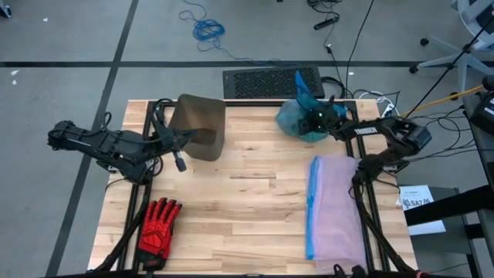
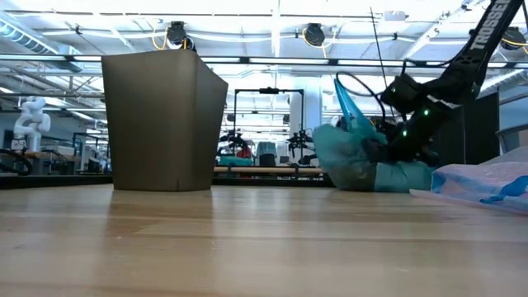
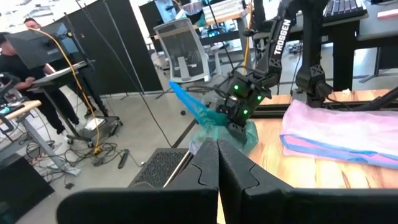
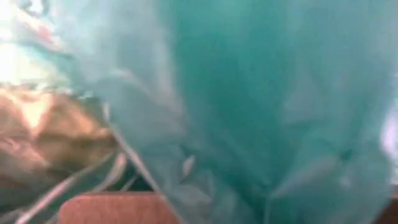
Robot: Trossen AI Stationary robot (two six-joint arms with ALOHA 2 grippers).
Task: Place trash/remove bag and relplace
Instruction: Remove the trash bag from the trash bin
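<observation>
High view: the bag (image 1: 297, 117), thin translucent teal-green plastic, is seen bunched into a lump at the table's (image 1: 247, 208) far edge, one corner sticking up. It is pinched by the closed right gripper (image 1: 319, 117). Tan lumps of trash (image 4: 43, 134) are dimly made out through the film. The left gripper (image 3: 217, 163), shut and empty, is held beside the bin (image 1: 199, 123).

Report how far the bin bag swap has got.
Done: the teal bag is out of the bin and lies on the table's far edge with tan trash inside. In hand: the right claw is shut on it. Left: the lilac bag lies flat, not yet fitted.
</observation>
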